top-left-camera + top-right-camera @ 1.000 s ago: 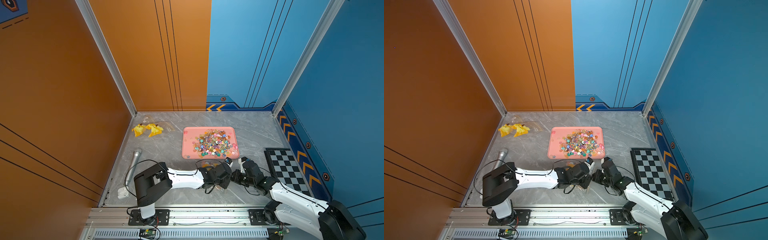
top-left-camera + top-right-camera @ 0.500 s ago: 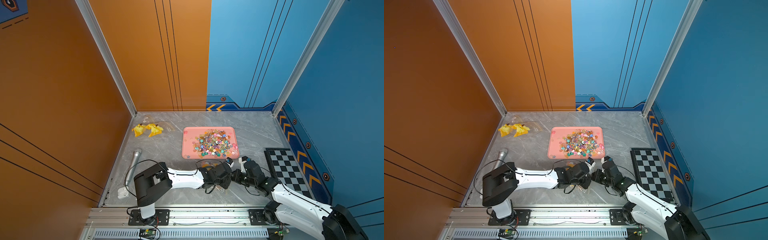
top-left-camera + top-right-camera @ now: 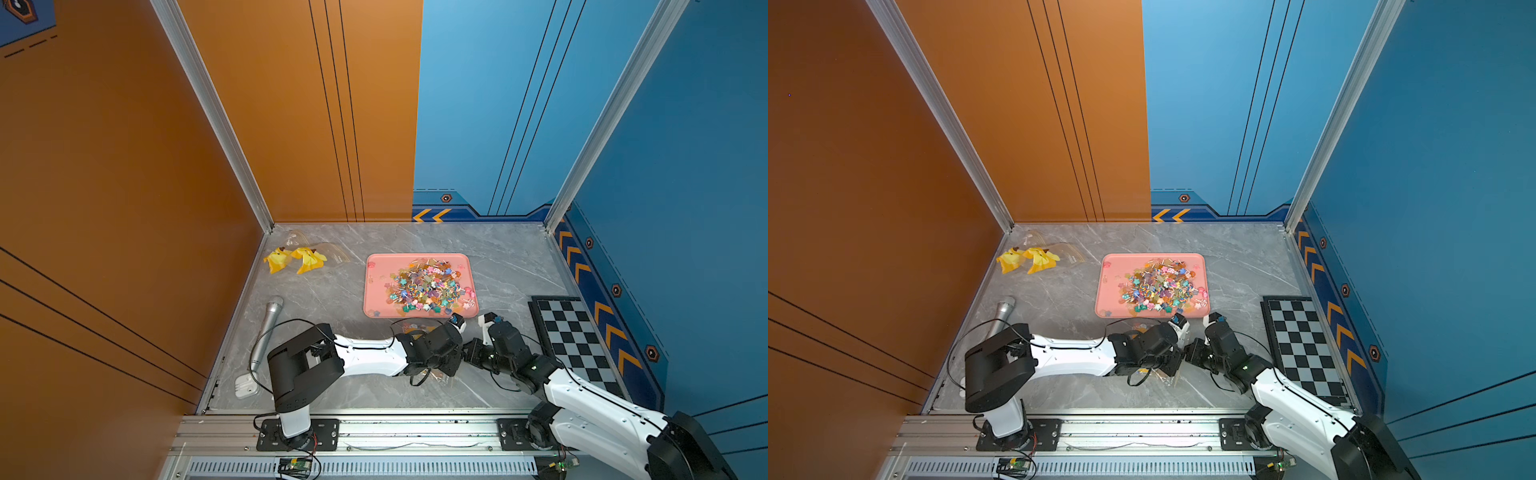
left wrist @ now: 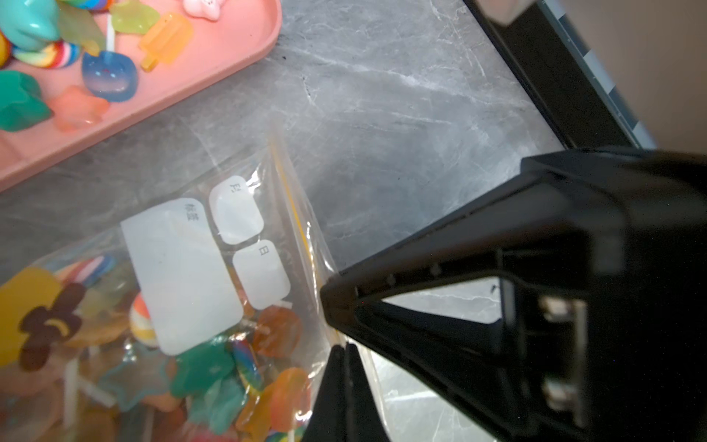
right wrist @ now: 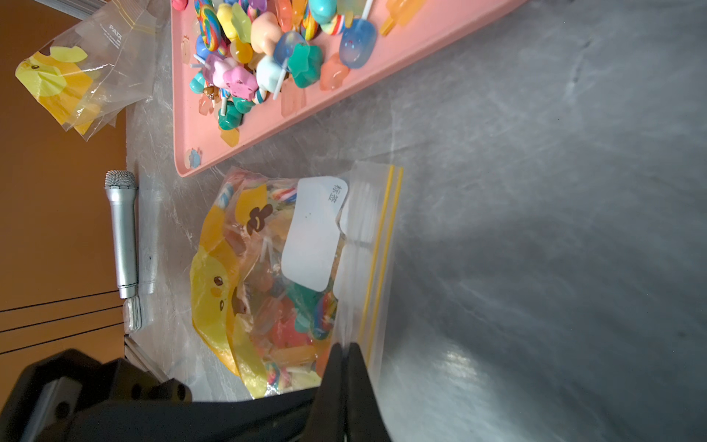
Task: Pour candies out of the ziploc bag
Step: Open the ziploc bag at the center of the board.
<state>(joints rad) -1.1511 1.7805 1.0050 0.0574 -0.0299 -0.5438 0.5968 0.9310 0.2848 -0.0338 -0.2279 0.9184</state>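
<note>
The grey table (image 3: 316, 299) bears the pink tray (image 3: 374, 291). Seen from above, the ziploc bag (image 5: 313, 237) lies at the tray's 6 o'clock. The left gripper (image 4: 341, 350) and right gripper (image 5: 346, 350) each pinch the film by its yellow zip, jaws closed tight. The candies (image 5: 290, 325) fill the bag just beyond the tips, and more are heaped on the tray.

A robot lab's test cell — orange wall (image 3: 124, 166), blue wall (image 3: 685, 145), marble-look counter (image 3: 498, 257), two arms (image 3: 365, 357) bolted to a rail (image 3: 415, 434).
</note>
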